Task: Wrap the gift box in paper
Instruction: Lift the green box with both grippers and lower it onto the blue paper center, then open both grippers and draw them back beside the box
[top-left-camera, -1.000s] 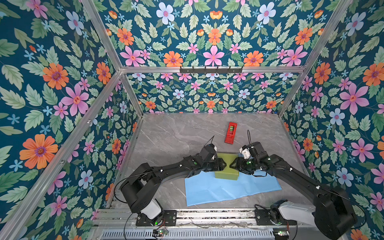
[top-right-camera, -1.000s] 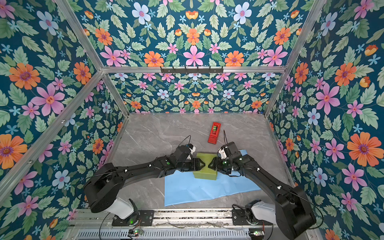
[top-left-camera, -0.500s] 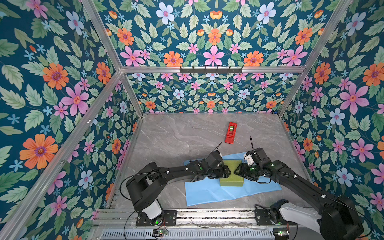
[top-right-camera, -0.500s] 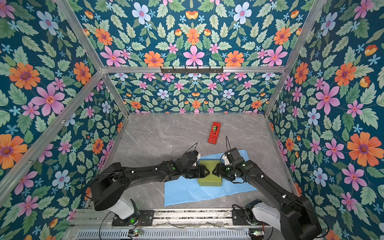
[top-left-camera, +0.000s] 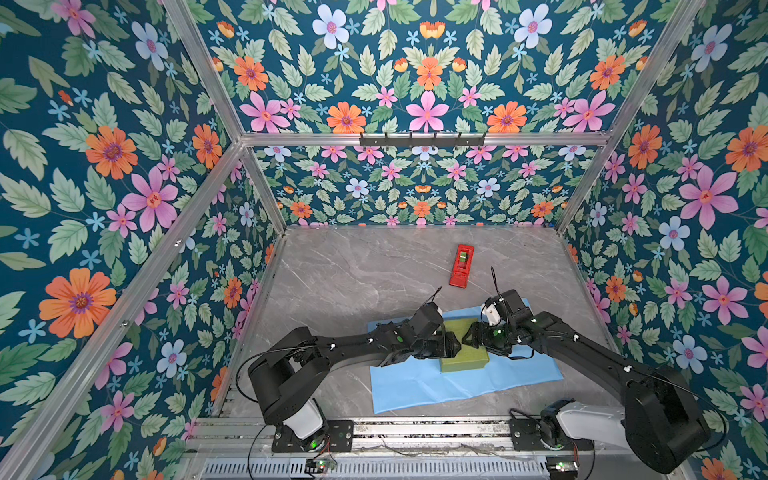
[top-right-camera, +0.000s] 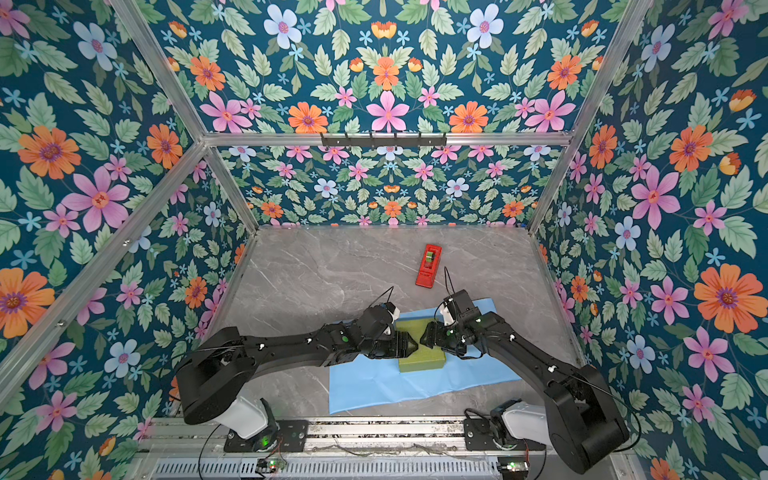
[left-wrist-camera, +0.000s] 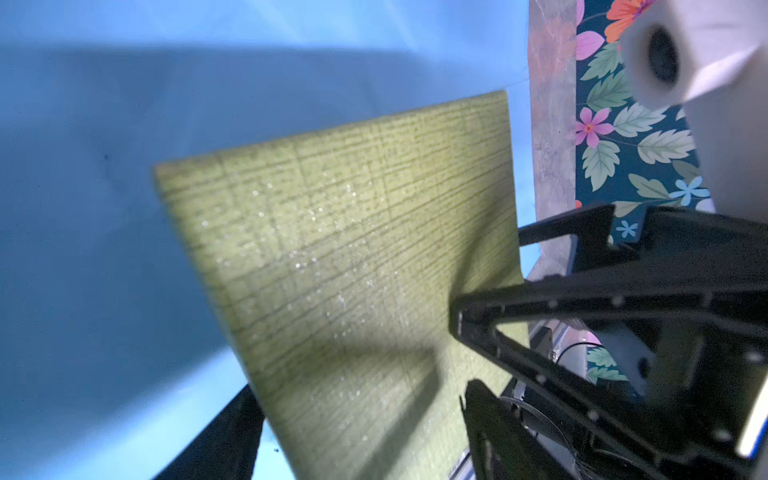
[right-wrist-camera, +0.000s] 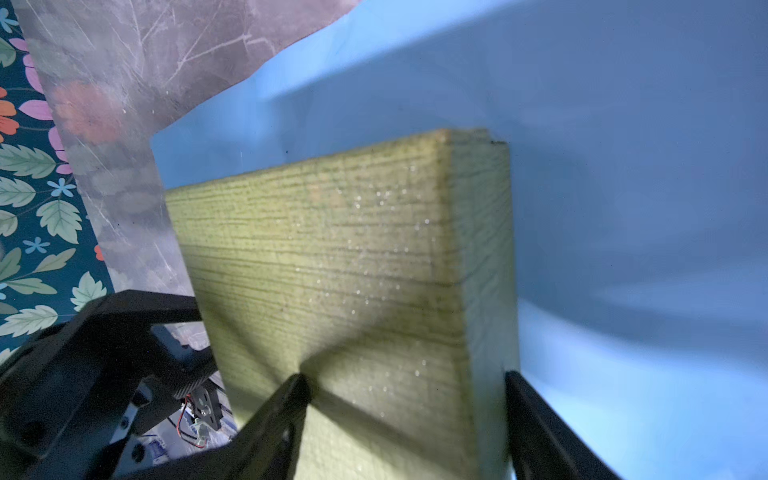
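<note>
the left gripper (top-left-camera: 456, 345) reaches in low, its fingers (left-wrist-camera: 224, 440) apart – a sliver of paper (left-wrist-camera: 124, 208) shows between one finger and the gift box (left-wrist-camera: 332, 270). the box lies flat with one end between each pair of fingers, green top face up. the paper spreads under fingers and box alike, light blue side up, on the table (top-left-camera: 353, 282). the right gripper (top-left-camera: 466, 338) faces the left one, their tips near each other over the box; its fingers (right-wrist-camera: 282, 419) stand apart too – one over the top face, one down beside the thin side. beyond both sets of fingertips, well apart, lies a red tape dispenser (top-left-camera: 461, 266).
</note>
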